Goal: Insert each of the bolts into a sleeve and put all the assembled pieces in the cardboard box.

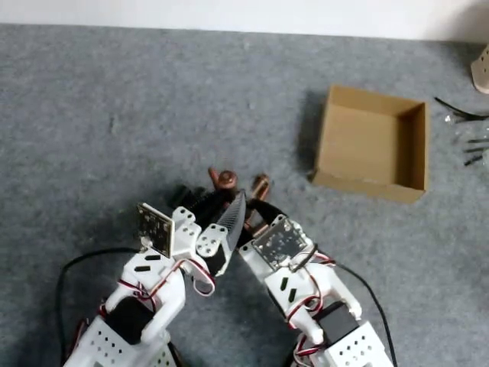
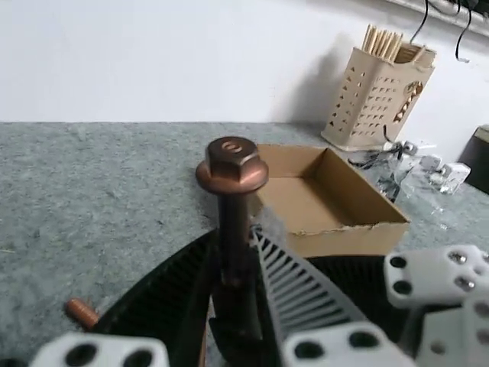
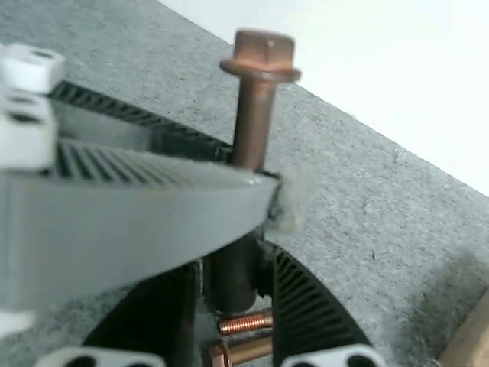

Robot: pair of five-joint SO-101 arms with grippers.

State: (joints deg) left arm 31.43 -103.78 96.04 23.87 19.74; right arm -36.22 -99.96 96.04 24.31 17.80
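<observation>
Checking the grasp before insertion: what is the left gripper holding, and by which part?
A bolt, head up, clamped between the jaws by its shank.

Left gripper (image 2: 234,256) against right gripper (image 3: 233,279), fingers of both clamped

Grey felt table (image 1: 114,115): cardboard box (image 1: 365,186), loose bolt (image 2: 80,311), beige holder (image 2: 380,99).

The high view looks down on the bench (image 1: 114,99) from above. The 2 wrist views sit low and close; the left one shares the cardboard box (image 1: 372,141) with it.
</observation>
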